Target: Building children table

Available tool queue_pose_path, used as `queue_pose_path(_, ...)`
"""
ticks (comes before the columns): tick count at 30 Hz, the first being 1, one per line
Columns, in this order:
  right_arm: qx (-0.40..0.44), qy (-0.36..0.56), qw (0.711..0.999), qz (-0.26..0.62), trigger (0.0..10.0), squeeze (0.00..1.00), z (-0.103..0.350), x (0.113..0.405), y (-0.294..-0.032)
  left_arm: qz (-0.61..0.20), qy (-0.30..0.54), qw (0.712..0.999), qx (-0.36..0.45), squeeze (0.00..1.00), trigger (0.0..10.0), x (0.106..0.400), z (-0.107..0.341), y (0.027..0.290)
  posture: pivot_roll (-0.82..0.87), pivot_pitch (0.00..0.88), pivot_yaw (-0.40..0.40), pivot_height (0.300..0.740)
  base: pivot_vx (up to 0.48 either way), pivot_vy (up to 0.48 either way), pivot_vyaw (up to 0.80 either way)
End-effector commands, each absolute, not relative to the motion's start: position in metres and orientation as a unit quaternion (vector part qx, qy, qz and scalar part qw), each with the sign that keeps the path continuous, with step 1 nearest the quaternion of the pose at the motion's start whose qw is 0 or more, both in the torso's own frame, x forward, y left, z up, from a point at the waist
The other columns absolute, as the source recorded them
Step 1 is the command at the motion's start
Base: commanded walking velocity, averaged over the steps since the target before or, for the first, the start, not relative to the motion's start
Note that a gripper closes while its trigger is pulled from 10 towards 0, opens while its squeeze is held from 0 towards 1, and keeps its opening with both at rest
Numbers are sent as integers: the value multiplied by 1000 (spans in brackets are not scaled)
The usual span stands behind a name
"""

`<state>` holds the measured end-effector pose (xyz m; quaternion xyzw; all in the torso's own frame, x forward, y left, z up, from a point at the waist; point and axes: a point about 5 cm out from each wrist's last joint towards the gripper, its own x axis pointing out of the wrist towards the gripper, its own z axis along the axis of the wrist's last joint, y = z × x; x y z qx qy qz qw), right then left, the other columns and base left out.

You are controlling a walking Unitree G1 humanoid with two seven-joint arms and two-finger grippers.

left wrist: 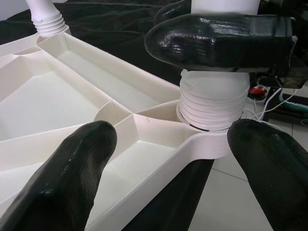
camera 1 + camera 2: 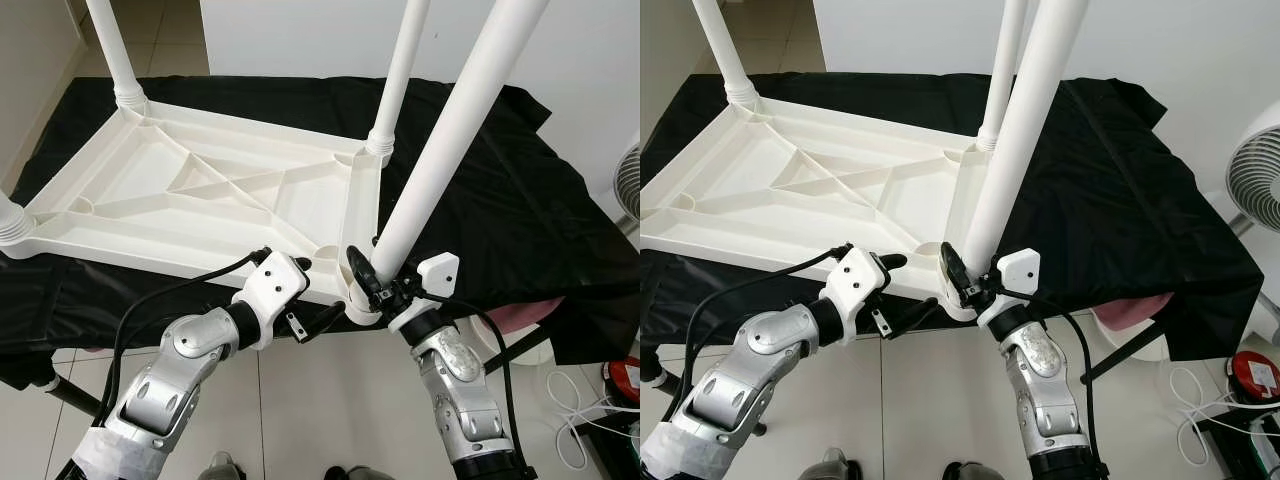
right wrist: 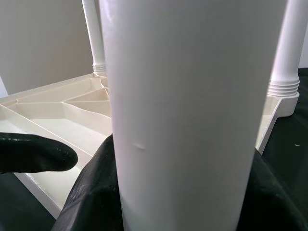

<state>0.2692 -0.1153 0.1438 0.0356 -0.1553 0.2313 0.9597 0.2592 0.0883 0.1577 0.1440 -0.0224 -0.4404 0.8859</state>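
The upturned white plastic ribbed tabletop (image 2: 200,195) lay on a black cloth-covered surface (image 2: 500,200). The left gripper (image 2: 310,300) hovered spread wide at its near corner (its wrist view revealed the threaded socket). The right gripper (image 2: 375,285) clasped the white tubular leg (image 2: 450,140) there.

This looks like a room in a home. The floor (image 2: 940,400) has shiny pale tiles, and the walls (image 2: 1180,60) are plain white. A table sits under a black cloth (image 2: 1120,200). A white fan (image 2: 1258,175) stands at the right. White cables (image 2: 1200,400) lie on the floor near a red and black thing (image 2: 1255,378). Something pink (image 2: 1132,310) peeks out under the cloth.
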Motion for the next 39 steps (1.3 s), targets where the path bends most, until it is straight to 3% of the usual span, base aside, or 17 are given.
queue_pose_path(1, 12, -128, 968, 216, 10000, 0, 129, 267, -122, -440, -20, 886, 146, 0, 10000, 258, 158, 89, 65, 100, -44, 740, 0, 0, 0)
queue_pose_path(18, -74, -159, 953, 246, 10000, 0, 120, 256, -114, -439, -17, 886, 147, 0, 10000, 258, 159, 90, 68, 104, -43, 740, 0, 0, 0)
queue_pose_path(29, 21, -91, 968, 232, 10000, 0, 111, 265, -119, -438, -17, 887, 145, 0, 10000, 257, 159, 89, 65, 107, -47, 740, 0, 0, 0)
queue_pose_path(39, 30, -55, 970, 235, 10000, 0, 103, 266, -120, -437, -17, 888, 144, 0, 10000, 256, 159, 90, 66, 112, -48, 740, 0, 0, 0)
